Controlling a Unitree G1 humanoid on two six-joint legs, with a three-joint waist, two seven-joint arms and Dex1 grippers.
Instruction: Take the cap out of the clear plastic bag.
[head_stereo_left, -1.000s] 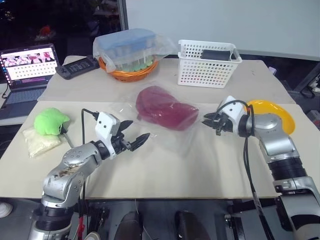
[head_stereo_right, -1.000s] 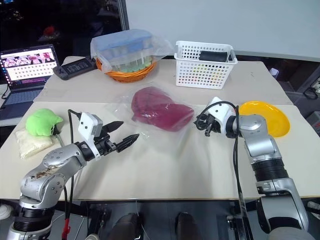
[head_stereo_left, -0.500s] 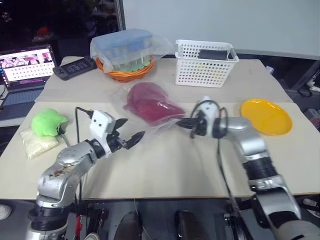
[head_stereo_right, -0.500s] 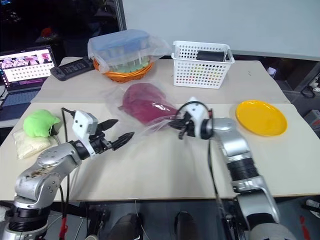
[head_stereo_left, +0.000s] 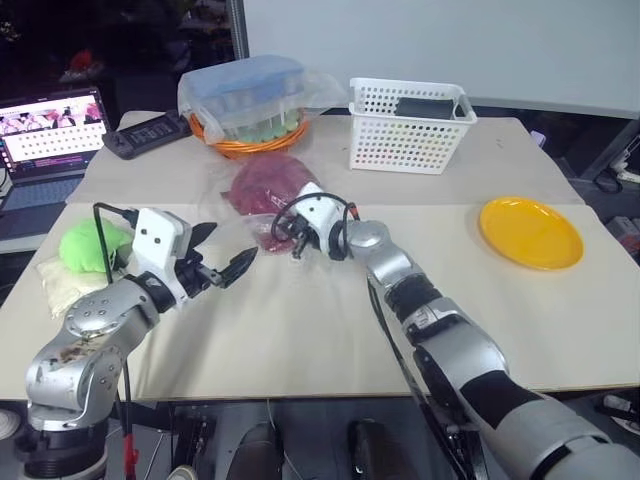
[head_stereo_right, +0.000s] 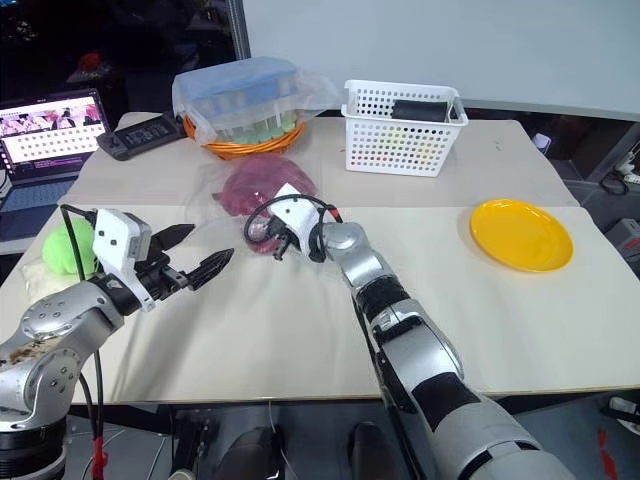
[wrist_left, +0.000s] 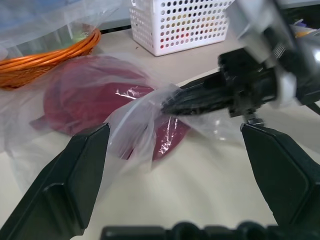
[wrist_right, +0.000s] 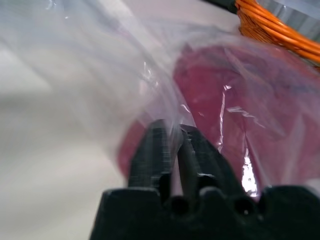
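Note:
The maroon cap (head_stereo_left: 262, 180) lies inside the clear plastic bag (wrist_left: 135, 125), left of the table's middle, in front of the orange basket. My right gripper (head_stereo_left: 279, 232) sits at the bag's near edge, its black fingers (wrist_right: 160, 145) pressed together on a fold of the film, which is pulled up and stretched. The cap (wrist_right: 235, 85) lies just beyond those fingers. My left gripper (head_stereo_left: 222, 248) hovers open a short way left of the right gripper, pointing at the bag and touching nothing. The cap's near side is partly hidden by crumpled film.
An orange basket (head_stereo_left: 240, 138) holding a blue box under plastic stands behind the cap. A white basket (head_stereo_left: 410, 125) sits at the back centre and a yellow plate (head_stereo_left: 530, 232) on the right. At the left lie a green lump (head_stereo_left: 85, 243), a pale pouch (head_stereo_left: 60, 285) and a laptop (head_stereo_left: 50, 125).
My right gripper has swept far to the left, dragging the bag and cap with it toward the orange basket. My left gripper has drifted slightly left and up, still open.

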